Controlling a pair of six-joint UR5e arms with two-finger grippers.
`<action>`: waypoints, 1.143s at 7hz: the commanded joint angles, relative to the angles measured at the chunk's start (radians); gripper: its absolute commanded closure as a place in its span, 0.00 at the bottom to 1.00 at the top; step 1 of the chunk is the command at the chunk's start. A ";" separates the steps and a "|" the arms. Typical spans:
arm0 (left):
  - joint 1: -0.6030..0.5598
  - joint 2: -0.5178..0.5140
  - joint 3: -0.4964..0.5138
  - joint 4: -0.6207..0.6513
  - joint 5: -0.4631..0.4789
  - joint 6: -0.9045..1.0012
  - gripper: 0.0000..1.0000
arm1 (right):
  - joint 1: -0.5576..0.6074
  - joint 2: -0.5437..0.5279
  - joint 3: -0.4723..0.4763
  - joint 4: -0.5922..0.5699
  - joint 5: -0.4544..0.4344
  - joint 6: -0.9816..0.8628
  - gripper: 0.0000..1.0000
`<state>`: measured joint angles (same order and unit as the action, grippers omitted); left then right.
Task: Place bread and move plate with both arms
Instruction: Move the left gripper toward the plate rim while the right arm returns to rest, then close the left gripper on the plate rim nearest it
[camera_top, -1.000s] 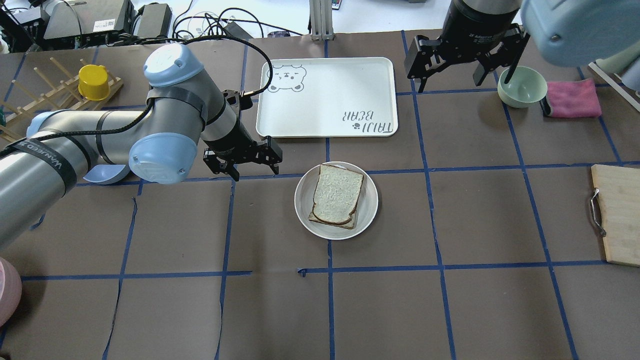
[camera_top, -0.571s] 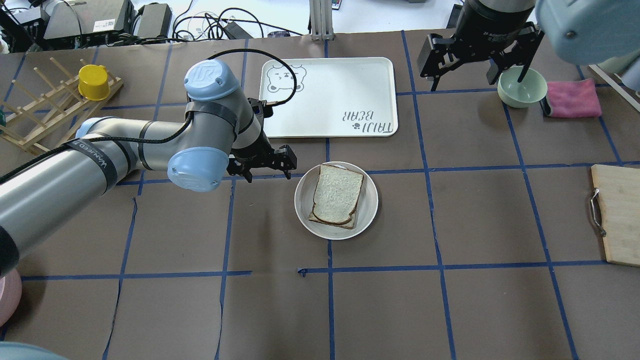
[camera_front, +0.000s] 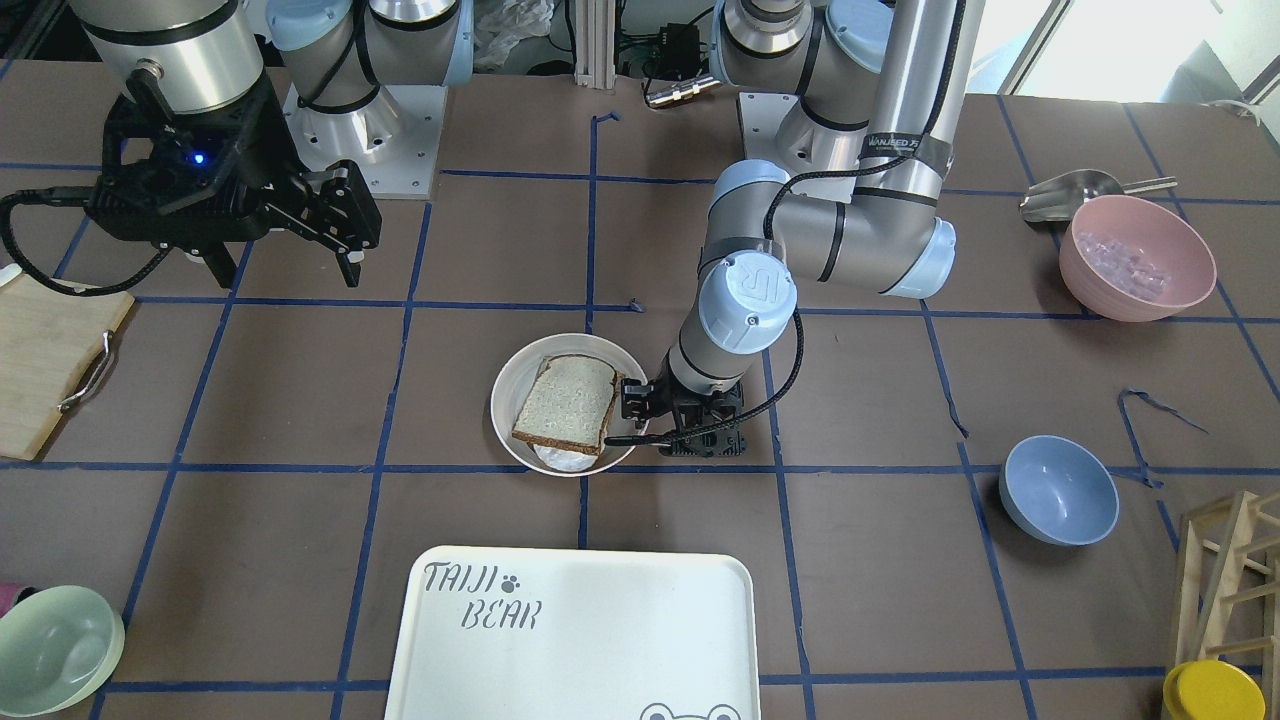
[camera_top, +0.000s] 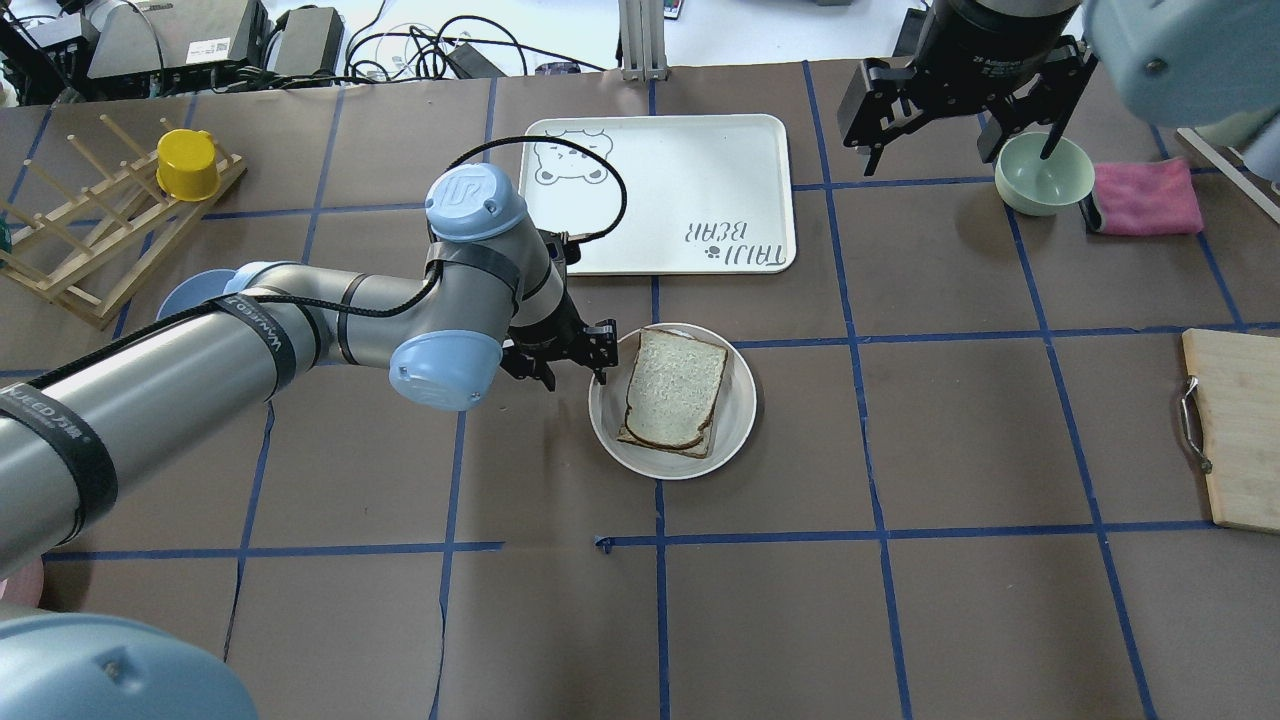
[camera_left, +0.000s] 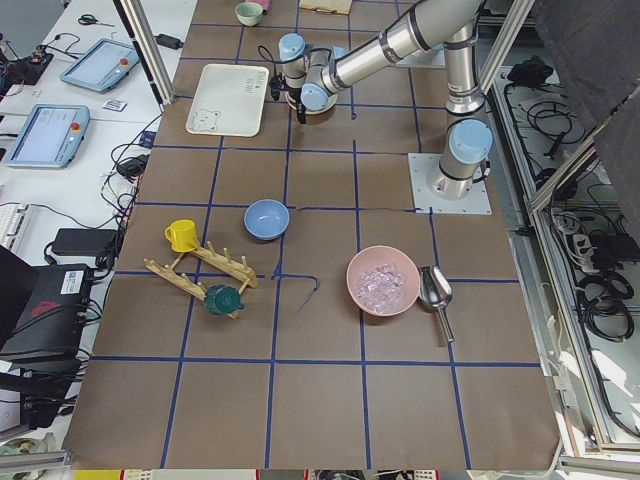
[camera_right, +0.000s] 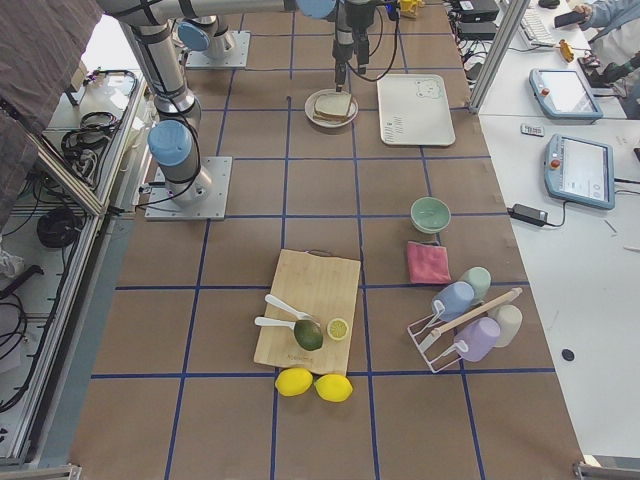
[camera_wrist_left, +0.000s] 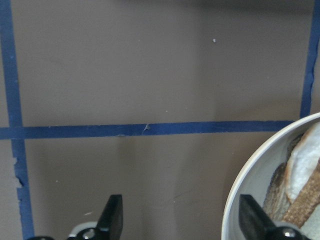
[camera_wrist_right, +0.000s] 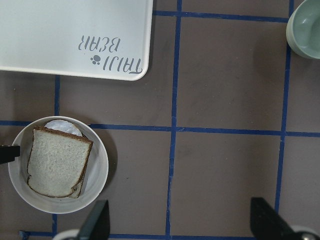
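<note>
The bread, pale-faced with a dark crust, lies on top of a stack in the cream-white plate at the table's middle. It also shows in the front view and the right wrist view. A white egg edge peeks out beneath it. My left gripper is open and low at the plate's left rim. In the left wrist view one finger stands over the plate's rim, the other outside it. My right gripper is open and empty, high at the far right, well apart from the plate.
The white TAIJI BEAR tray lies just beyond the plate. A green bowl and pink cloth sit under the right gripper's side. A cutting board is at the right edge. A blue bowl and wooden rack are left.
My left arm has swung right and its open gripper has come from well left of the plate to the plate's left rim. The right gripper has drifted slightly right.
</note>
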<state>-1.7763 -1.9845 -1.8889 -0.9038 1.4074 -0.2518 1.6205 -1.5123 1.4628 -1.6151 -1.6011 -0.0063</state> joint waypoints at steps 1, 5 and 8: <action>-0.014 0.003 -0.006 0.005 -0.008 -0.014 0.33 | 0.002 0.000 0.004 0.001 0.001 0.000 0.00; -0.012 -0.002 -0.004 0.005 -0.080 -0.110 1.00 | 0.002 -0.002 0.004 -0.002 0.003 0.000 0.00; 0.000 0.027 0.005 -0.007 -0.080 -0.139 1.00 | 0.001 0.000 0.004 0.001 0.001 0.002 0.00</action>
<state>-1.7841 -1.9742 -1.8872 -0.9076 1.3310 -0.3816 1.6228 -1.5132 1.4665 -1.6154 -1.5987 -0.0048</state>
